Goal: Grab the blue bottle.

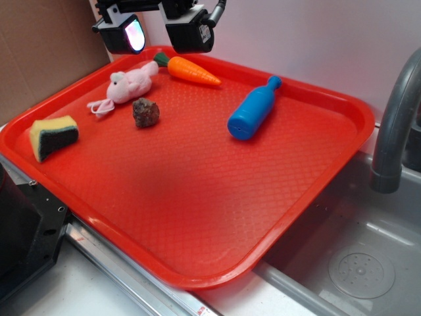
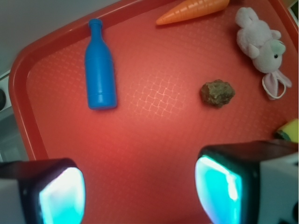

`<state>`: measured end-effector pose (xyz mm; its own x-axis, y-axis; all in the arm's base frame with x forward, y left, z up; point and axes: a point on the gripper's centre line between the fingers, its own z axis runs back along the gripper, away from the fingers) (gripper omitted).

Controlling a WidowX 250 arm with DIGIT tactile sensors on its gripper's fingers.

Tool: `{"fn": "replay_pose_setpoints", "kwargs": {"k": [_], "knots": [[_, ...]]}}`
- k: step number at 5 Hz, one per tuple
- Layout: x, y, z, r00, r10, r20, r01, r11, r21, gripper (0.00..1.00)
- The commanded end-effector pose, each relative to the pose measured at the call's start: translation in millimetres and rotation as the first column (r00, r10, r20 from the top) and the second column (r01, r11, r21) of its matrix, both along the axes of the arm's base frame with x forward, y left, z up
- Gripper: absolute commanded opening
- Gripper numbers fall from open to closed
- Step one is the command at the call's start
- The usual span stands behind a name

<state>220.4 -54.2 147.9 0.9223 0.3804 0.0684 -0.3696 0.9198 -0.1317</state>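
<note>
- The gripper [image 1: 152,34] is hovering above the middle of the red tray [image 1: 309,197], its two fingers spread wide apart with nothing between them.
- In the wrist view the gripper [image 2: 140,191] is looking down on the tray [image 2: 21,116], and its finger pads [image 2: 60,196] are glowing pale cyan at the bottom of the frame.
- The blue bottle [image 1: 253,108] is lying on its side toward the far right corner of the tray, its capped neck pointing at the far rim and its flat base facing the tray's middle.
- In the wrist view the bottle [image 2: 99,70] is sitting well apart from the fingers, touching nothing else.
- A toy carrot [image 1: 191,70] is lying along the far edge, beyond the gripper.
- A pink plush rabbit [image 1: 128,85] is resting near the far left corner, beside the carrot's green top.
- A small brown lump [image 1: 145,112] is sitting just beside the rabbit, toward the tray's middle.
- A yellow and dark sponge wedge [image 1: 52,136] is lying at the left edge.
- A grey faucet [image 1: 395,118] is standing over a sink [image 1: 362,263] past the tray's right edge.
</note>
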Motion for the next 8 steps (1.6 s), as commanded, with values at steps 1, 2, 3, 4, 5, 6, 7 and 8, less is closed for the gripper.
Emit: {"fn": "replay_pose_setpoints", "kwargs": {"k": [1, 2, 3, 4, 5, 6, 7, 8], "knots": [[46.3, -3.3, -39.0, 0.984, 0.159, 0.083, -0.167, 0.98, 0.105, 1.0], [68.8, -5.5, -66.1, 0.992, 0.095, 0.084, -0.102, 0.991, 0.082, 1.0], [83.0, -5.6, -85.2, 0.995, 0.051, 0.088, -0.056, 0.997, 0.048, 1.0], [97.4, -8.2, -97.4, 0.995, 0.052, 0.091, -0.052, 0.999, 0.002, 1.0], [104.8, -11.2, -117.8, 0.994, 0.111, 0.003, -0.111, 0.994, -0.001, 0.69], [101.3, -25.1, -121.2, 0.964, 0.237, -0.118, -0.238, 0.971, 0.001, 0.0], [95.7, -43.9, -100.5, 0.939, 0.303, -0.161, -0.303, 0.953, 0.028, 0.0], [72.8, -39.9, -59.4, 0.994, 0.098, -0.055, -0.091, 0.988, 0.124, 0.0]]}}
